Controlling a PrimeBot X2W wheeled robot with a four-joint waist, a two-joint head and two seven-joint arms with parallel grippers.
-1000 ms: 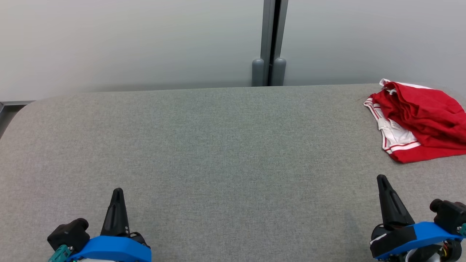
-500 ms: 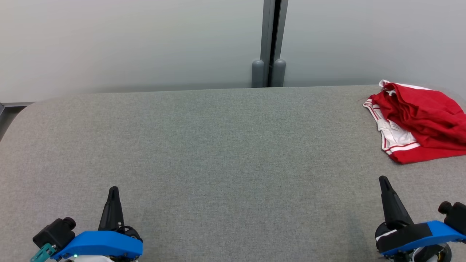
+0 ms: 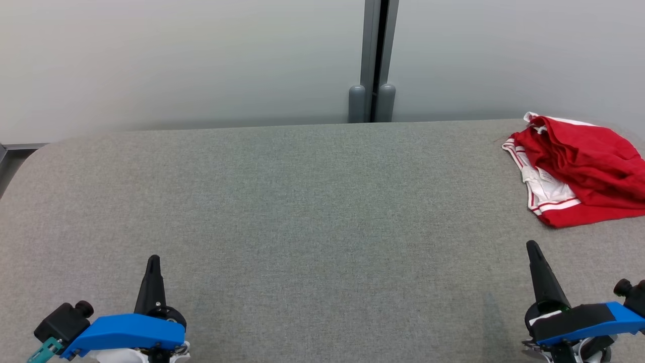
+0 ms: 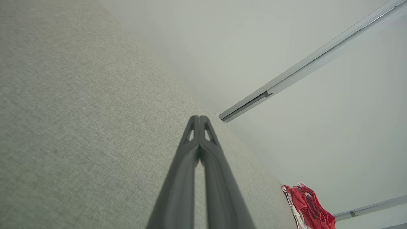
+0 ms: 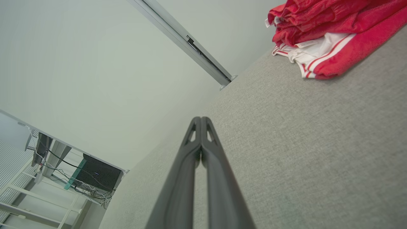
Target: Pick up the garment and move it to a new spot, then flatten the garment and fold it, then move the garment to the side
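The garment [image 3: 579, 169] is a crumpled red piece with white lining and red-white striped trim, lying at the far right of the grey table [image 3: 312, 201]. It also appears small at the lower right of the left wrist view [image 4: 306, 208] and at the top right of the right wrist view [image 5: 330, 35]. My left gripper [image 3: 152, 262] is held above the table's front left, shut and holding nothing, fingers pressed together [image 4: 199, 119]. My right gripper [image 3: 531, 247] is at the front right, a short way in front of the garment, shut with nothing in it [image 5: 201, 119].
A pale wall runs behind the table, with a grey vertical post [image 3: 374, 60] meeting the table's far edge. In the right wrist view a desk with a dark box and cables [image 5: 95, 176] stands beyond the table's left end.
Both arms have turned and shifted slightly outward in the head view, and the picture has shifted a little. The garment lies as before.
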